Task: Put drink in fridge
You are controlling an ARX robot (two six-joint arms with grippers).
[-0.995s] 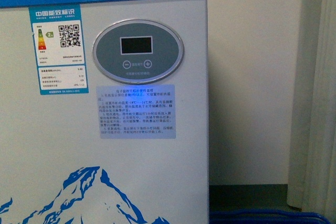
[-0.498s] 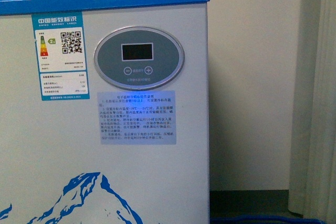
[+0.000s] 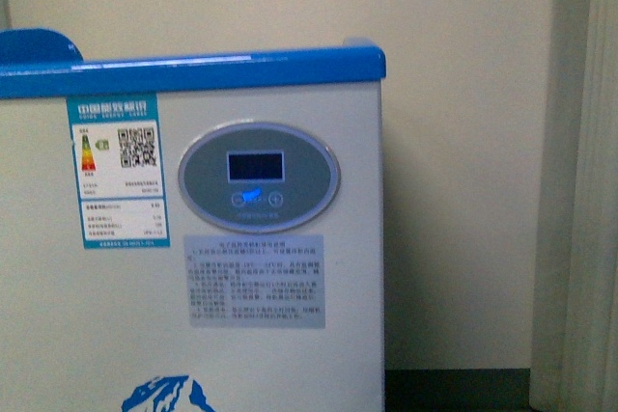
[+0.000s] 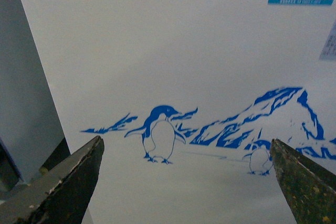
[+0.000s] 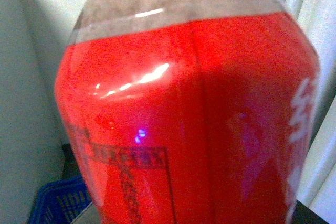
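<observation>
Fridge [image 3: 87,335] fills the left of the front view: white body, blue top rim [image 3: 193,69], cream wall [image 3: 463,142] behind, pale curtain [image 3: 589,190] at far right. Blue mesh basket [image 5: 52,203] shows low in the right wrist view. Drink [image 5: 194,119] takes up nearly all of that view, v. close to the lens (red label, brown liquid above it, cap out of frame); it hangs in open air w/ wall and curtain behind, not in the fridge. Right gripper's fingers barely show, so can't tell whether they clamp the drink. Left gripper [image 4: 185,142] faces the fridge's front, fingers [image 4: 68,182] spread wide apart. On that front: oval grey control panel [image 3: 259,177] w/ dark display; energy label [image 3: 118,171] w/ QR code left of it; text sticker [image 3: 255,281] just below the panel; blue mountain picture [image 3: 166,395] at the bottom edge; small blue penguin [image 4: 160,135] in the left wrist view.
</observation>
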